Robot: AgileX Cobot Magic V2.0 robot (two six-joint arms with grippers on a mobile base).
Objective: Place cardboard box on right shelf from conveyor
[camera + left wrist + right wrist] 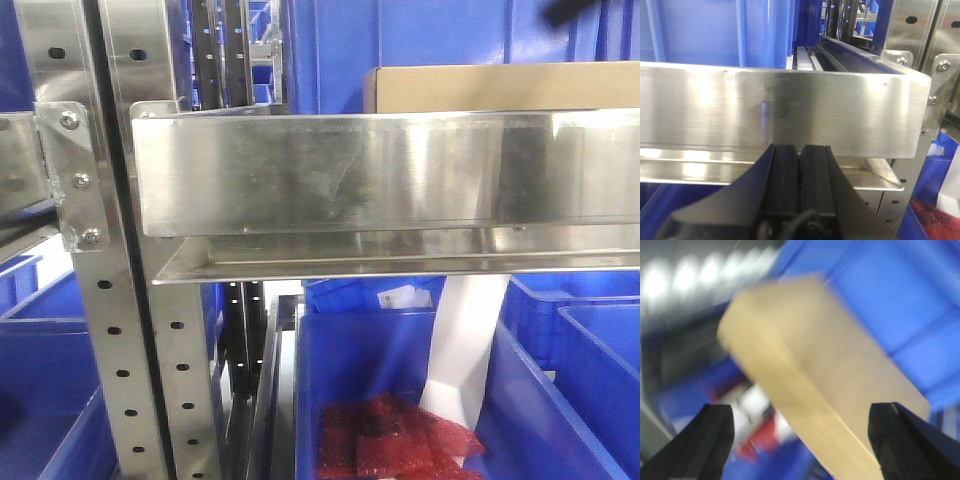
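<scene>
a blue plastic bin [400, 400] sits low in the front view, holding crumpled red bubble wrap [395, 440] and a white sheet [460, 350] leaning upright. more blue bins [590, 360] stand beside it and behind.

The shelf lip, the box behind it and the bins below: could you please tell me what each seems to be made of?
The shelf looks like polished stainless steel: mirror-like sheen, faint scuffs, bolted bracket. The cardboard box is matte tan, apparently plain cardboard, with no print showing. The blue bins seem to be moulded plastic, with smooth, slightly glossy walls.
</scene>
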